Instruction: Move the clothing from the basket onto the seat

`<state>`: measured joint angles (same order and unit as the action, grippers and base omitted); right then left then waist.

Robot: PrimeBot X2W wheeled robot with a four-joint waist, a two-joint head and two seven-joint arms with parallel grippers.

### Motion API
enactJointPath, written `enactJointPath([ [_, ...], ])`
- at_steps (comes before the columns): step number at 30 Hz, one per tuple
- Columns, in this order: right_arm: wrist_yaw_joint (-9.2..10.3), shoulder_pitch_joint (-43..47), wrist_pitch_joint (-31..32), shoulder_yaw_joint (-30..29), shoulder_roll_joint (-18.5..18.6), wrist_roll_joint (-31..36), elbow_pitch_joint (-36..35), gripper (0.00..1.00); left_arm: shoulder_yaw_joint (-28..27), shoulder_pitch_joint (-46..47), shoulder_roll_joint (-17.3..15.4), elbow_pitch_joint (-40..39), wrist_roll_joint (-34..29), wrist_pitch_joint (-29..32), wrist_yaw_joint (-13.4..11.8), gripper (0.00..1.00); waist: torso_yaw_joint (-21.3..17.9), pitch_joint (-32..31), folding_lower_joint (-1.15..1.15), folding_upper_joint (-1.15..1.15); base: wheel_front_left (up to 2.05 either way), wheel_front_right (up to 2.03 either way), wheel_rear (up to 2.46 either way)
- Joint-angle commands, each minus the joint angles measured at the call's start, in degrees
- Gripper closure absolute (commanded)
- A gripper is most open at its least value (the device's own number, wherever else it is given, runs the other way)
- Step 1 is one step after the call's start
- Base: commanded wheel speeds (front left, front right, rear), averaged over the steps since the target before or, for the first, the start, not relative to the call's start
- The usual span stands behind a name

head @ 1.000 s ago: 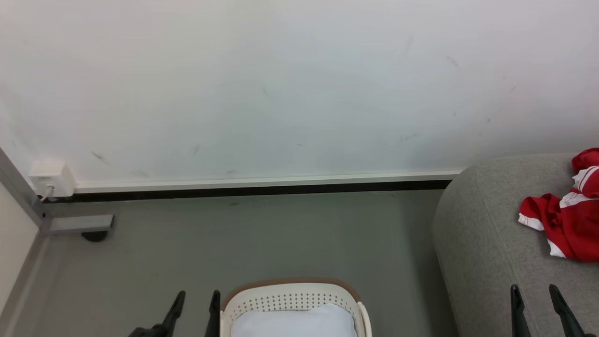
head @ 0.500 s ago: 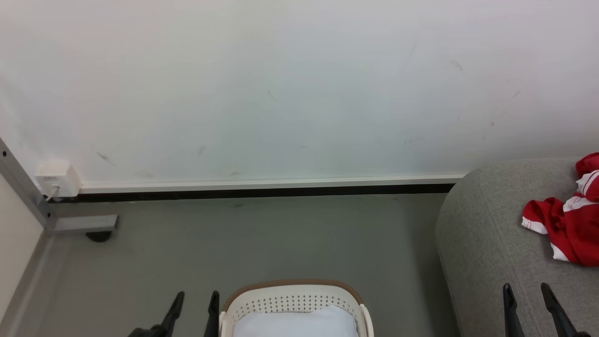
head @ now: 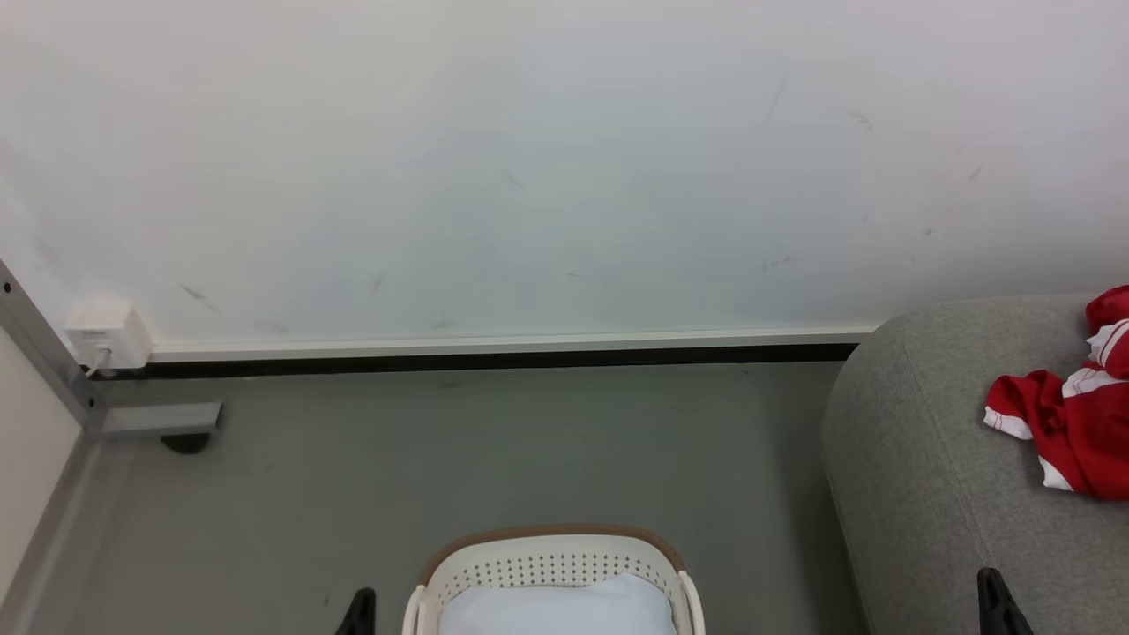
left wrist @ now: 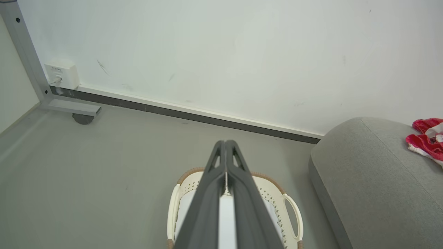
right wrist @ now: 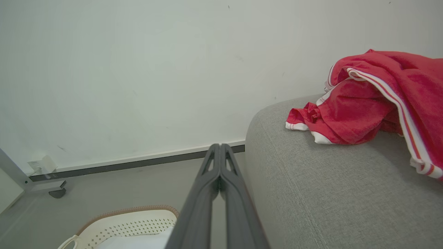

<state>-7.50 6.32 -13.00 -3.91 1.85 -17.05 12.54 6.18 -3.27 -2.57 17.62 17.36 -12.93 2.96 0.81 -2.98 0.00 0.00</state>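
Both sets of jaws have snapped together and dropped lower since a second ago, so left jaws and right jaws are clenched on nothing. Bright red sportswear with white stripes (right wrist: 360, 103) lies heaped on the big grey woven-fabric sofa (right wrist: 311, 200), near its rounded end. A plain pale cloth (head: 556, 608) sits in the oval cream plastic basket with the brown rim (head: 551, 563). Risk, I reckon: reaching back in grabs that wrong cloth, or my right arm knocks the red heap off.

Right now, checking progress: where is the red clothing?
In the head view the red clothing lies at the right edge, on the grey sofa, well right of the basket.
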Motion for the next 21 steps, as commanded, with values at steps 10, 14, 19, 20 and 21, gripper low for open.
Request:
enactJointPath([
  [10, 0.0, -2.91, 2.79, -0.52, 0.48, -11.63, -0.62, 1.0, -2.03, 2.57, -0.16, -1.47, 11.81, 2.78, 0.66, 1.0, -0.08, 0.27, 0.0, 0.0, 0.0, 0.0, 0.0],
  [14, 0.0, -3.52, 3.77, -0.65, 0.53, -15.42, -0.51, 1.0, -2.66, 3.0, -0.18, -1.62, 15.59, 3.75, 0.91, 1.0, -0.11, 0.38, 0.0, 0.0, 0.0, 0.0, 0.0],
  [19, 0.0, -4.21, 4.95, -0.81, 0.59, -19.88, -0.38, 1.0, -3.42, 3.5, -0.2, -1.79, 20.03, 4.91, 1.17, 1.0, -0.14, 0.51, 0.0, 0.0, 0.0, 0.0, 0.0],
  [20, 0.0, -4.36, 5.18, -0.84, 0.6, -20.77, -0.35, 1.0, -3.56, 3.61, -0.2, -1.82, 20.85, 5.13, 1.23, 1.0, -0.15, 0.54, 0.0, 0.0, 0.0, 0.0, 0.0],
  [21, 0.0, -4.52, 5.43, -0.87, 0.61, -21.66, -0.33, 1.0, -3.7, 3.72, -0.21, -1.86, 21.72, 5.37, 1.29, 1.0, -0.15, 0.57, 0.0, 0.0, 0.0, 0.0, 0.0],
])
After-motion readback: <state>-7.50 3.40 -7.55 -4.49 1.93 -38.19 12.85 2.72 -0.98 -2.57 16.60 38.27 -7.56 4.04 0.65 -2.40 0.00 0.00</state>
